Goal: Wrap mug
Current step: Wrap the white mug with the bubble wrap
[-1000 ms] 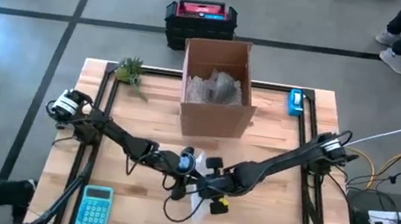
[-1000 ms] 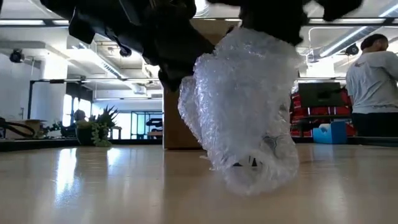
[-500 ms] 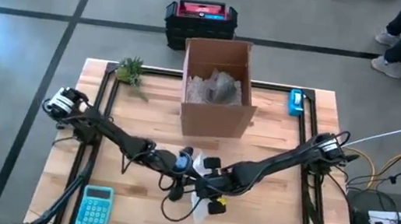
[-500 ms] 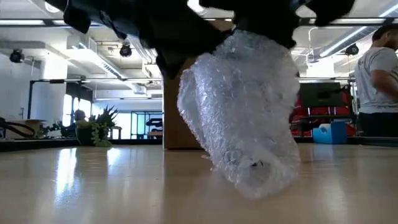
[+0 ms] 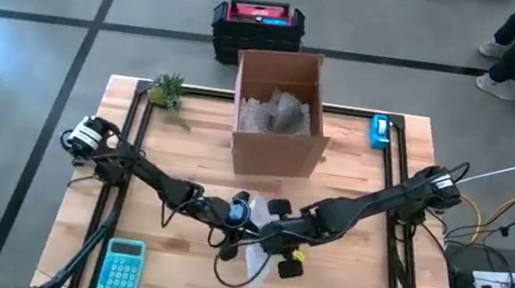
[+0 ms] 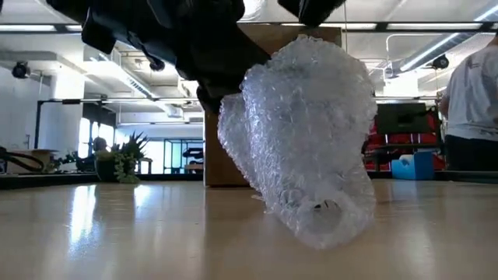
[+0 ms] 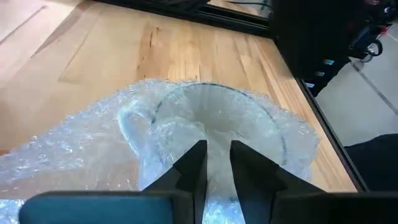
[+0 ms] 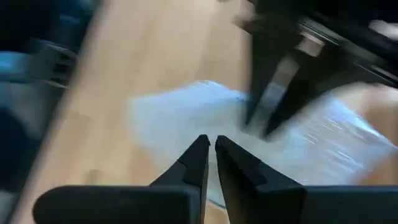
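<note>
Looking from high: both end effectors meet over the wrapped mug (image 5: 251, 262), front middle of the table (image 5: 338, 287).
Low: mug tilted on the table.
Left wrist: left end effector (image 7: 214, 163) pinching the wrap (image 7: 81, 155).
Right wrist: right end effector (image 8: 210, 149) pressed together, holding nothing.

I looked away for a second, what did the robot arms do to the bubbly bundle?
The right gripper let go of the bubble-wrapped mug and lifted off its top, swinging slightly rightward. The left gripper stays clamped on the wrap, holding the bundle tilted on the table. The cardboard box, calculator and plant did not move.
</note>
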Motion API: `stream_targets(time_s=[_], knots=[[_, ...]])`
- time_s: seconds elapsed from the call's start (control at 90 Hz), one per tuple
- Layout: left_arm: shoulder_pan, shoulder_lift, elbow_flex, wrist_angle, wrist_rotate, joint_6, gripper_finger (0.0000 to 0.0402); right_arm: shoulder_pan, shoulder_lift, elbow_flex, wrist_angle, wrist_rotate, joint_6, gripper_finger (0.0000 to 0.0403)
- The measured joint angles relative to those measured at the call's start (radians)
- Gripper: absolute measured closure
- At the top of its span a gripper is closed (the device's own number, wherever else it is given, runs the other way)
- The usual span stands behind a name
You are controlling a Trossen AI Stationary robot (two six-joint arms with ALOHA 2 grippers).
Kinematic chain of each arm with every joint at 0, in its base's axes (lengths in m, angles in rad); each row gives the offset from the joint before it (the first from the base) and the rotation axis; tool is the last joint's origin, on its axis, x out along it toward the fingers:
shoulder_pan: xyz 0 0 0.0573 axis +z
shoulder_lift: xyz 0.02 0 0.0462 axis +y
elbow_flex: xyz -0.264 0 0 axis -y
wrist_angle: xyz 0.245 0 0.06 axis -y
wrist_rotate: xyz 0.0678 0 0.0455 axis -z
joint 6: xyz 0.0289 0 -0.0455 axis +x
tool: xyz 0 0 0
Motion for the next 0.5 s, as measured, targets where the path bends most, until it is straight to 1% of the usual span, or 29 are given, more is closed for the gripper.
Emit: stream_targets(time_s=[0.122, 0.322, 0.5], knots=[[0.000, 0.000, 0.000, 0.000, 0.000, 0.000, 0.0342, 0.001, 0.031, -0.020, 0.046, -0.001, 0.000, 0.0384], [0.000, 0.000, 0.000, 0.000, 0.000, -0.003, 0.0342, -0.032, 0.098, -0.046, 0.044, 0.001, -0.005, 0.0384], [0.000, 0.000, 0.000, 0.001, 0.000, -0.004, 0.0342, -0.068, 0.119, -0.103, 0.044, 0.093, 0.000, 0.0384]])
